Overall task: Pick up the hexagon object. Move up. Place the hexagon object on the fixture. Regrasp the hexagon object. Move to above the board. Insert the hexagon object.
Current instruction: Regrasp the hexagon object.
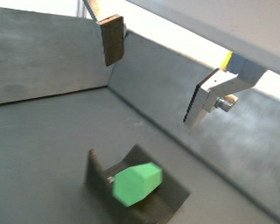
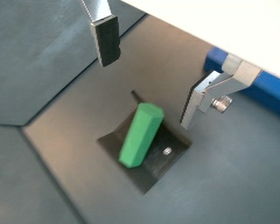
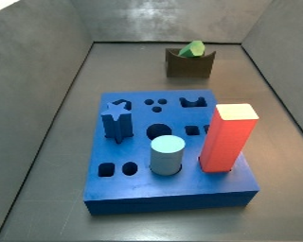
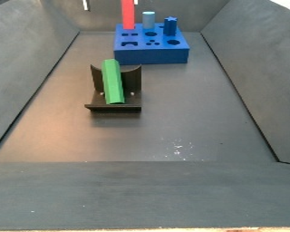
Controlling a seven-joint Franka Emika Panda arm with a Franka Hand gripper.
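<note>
The green hexagon object lies tilted on the dark fixture, resting in its notch; both side views show it there. My gripper hangs open above it, one finger on each side and well clear of the bar, with nothing between the pads. A wrist view shows the bar's hexagonal end below the open gripper and the fixture. The blue board sits apart from the fixture. The gripper's fingertips just show at the top edge of one side view.
On the board stand a red block, a pale blue cylinder and a dark blue star peg. Grey sloping walls enclose the floor. A corner of the board shows past one finger.
</note>
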